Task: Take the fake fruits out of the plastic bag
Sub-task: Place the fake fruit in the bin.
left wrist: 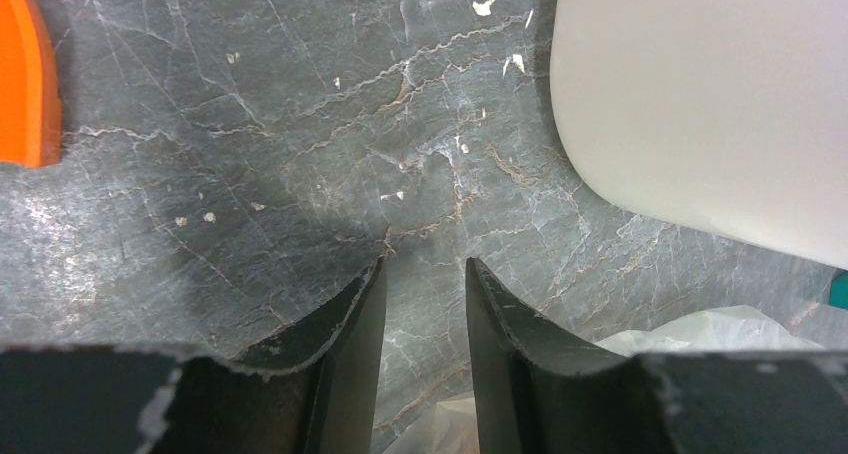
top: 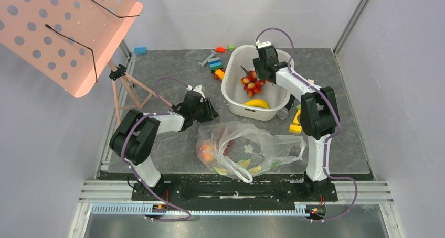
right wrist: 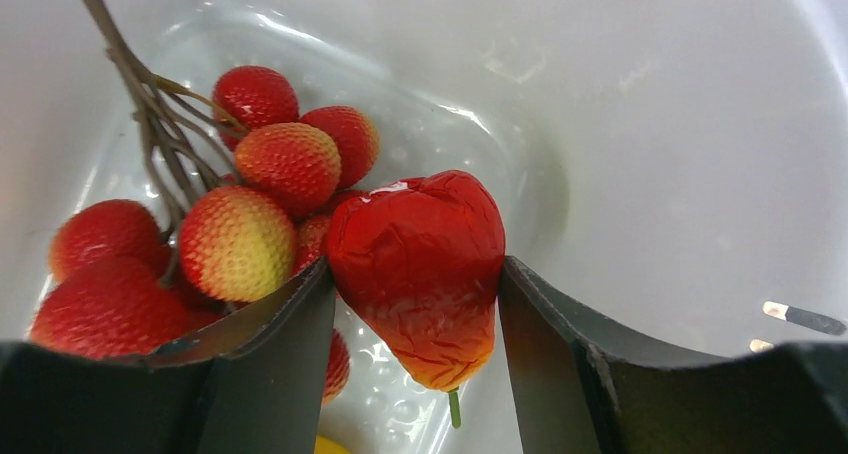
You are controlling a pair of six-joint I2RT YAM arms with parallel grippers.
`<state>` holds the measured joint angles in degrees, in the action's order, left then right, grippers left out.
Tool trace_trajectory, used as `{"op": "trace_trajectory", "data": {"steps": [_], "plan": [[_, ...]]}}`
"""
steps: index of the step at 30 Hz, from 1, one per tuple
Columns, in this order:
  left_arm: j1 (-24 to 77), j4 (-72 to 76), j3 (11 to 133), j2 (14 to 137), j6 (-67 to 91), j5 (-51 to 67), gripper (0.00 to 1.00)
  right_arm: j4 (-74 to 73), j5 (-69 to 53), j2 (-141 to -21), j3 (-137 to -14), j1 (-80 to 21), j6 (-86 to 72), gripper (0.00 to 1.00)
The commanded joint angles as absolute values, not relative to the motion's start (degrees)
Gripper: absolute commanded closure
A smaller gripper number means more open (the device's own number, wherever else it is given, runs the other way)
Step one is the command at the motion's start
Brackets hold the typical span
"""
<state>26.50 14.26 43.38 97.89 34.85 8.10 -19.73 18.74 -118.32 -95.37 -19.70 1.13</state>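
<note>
A red fruit (right wrist: 418,244) is clamped in the right gripper (right wrist: 412,266) over the white basin (top: 231,99) at upper centre, where a lychee bunch (right wrist: 240,239) and a yellow piece (top: 256,103) are already laid. The left gripper (left wrist: 425,269) is held partly open and empty above the table (left wrist: 250,124). Other fruits (top: 207,155) are left in the plastic bag (top: 273,143) at lower centre, and their number is obscured by crinkled film.

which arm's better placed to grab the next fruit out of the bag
Left. The left fingers are open and empty, right beside the plastic bag, which has fruits inside. The right fingers are over the white basin, shut on a red fruit.
</note>
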Motion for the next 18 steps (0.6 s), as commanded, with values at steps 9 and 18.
{"op": "trace_trajectory", "data": {"steps": [9,18], "plan": [[26.81,15.07,44.82,98.81,34.80,8.91,0.58,-17.06,21.84,-121.51,-97.56,-18.59,2.81,0.23],[26.81,15.06,44.82,98.90,34.77,9.05,0.58,-14.24,22.15,-110.89,-92.56,-18.50,3.13,0.17]]}}
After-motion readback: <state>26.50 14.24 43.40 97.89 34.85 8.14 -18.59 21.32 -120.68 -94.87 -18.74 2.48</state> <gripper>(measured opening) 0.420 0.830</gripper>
